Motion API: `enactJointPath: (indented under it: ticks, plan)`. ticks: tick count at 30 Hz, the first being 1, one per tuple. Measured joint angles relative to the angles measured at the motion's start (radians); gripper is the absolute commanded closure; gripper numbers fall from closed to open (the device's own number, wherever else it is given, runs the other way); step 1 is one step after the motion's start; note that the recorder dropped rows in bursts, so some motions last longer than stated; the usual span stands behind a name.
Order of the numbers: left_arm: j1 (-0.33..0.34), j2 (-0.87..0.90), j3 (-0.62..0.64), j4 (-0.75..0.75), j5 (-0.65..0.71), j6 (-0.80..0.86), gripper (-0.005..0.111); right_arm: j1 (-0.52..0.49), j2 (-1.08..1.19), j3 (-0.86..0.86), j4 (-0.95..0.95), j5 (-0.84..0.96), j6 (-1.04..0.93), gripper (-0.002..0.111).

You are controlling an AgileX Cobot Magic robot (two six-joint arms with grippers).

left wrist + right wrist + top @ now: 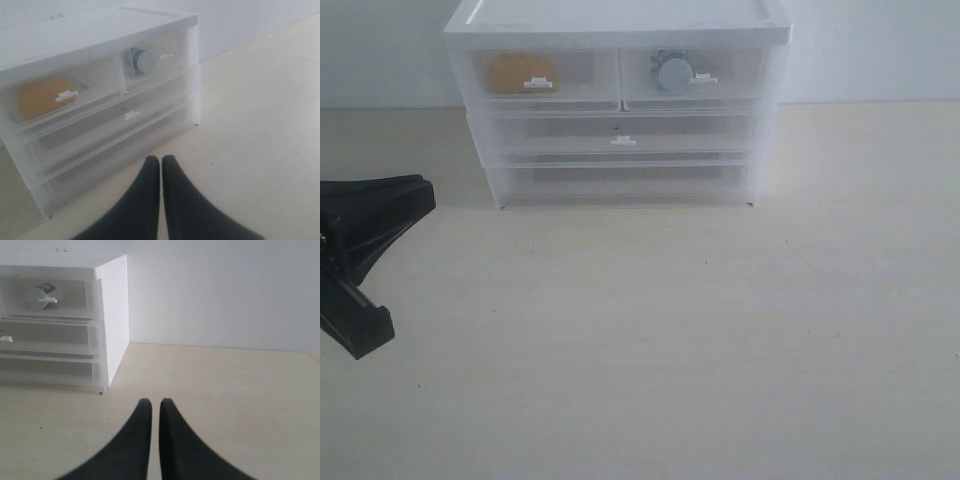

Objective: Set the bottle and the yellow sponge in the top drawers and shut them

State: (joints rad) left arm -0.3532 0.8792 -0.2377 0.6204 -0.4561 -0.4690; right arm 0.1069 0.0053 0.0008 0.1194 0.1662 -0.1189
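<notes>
The white-topped cabinet (620,22) stands at the back of the table with both top drawers pushed in. The yellow sponge (520,73) (40,97) shows through the top left drawer (582,70). The bottle (672,72) (142,61) (39,296) lies on its side in the top right drawer (738,70), white cap facing out. My left gripper (420,195) (161,159) is shut and empty, high over the table, in front of and left of the cabinet. My right gripper (152,402) is shut on nothing, off to the cabinet's right, outside the exterior view.
Two full-width translucent drawers (620,135) sit shut below the top pair. The pale table (670,330) runs from the cabinet to the near edge. A white wall (225,290) stands behind.
</notes>
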Motion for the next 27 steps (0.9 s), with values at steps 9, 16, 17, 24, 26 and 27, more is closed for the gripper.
enactJointPath:
  ticks: [9,16,17,24,26,27]
  plan:
    - [-0.001,-0.041,0.002,0.002,0.036,0.008,0.103,-0.002,0.0,0.0,0.002,-0.004,0.0,0.102]
    - [0.335,-0.625,0.071,-0.217,0.322,0.098,0.103,-0.002,0.0,0.0,0.002,-0.01,0.0,0.102]
    - [0.385,-0.694,0.078,-0.228,0.356,0.125,0.103,-0.002,0.0,0.0,0.002,-0.012,0.0,0.102]
    - [0.501,-0.872,0.119,-0.247,0.583,0.178,0.103,-0.002,0.0,0.0,0.002,-0.014,0.0,0.102]
    - [0.503,-0.875,0.159,-0.262,0.578,0.196,0.103,-0.002,0.0,0.0,0.002,-0.014,0.0,0.102]
    - [0.503,-0.875,0.187,-0.292,0.559,0.231,0.103,-0.002,0.0,0.0,0.002,-0.014,0.0,0.102]
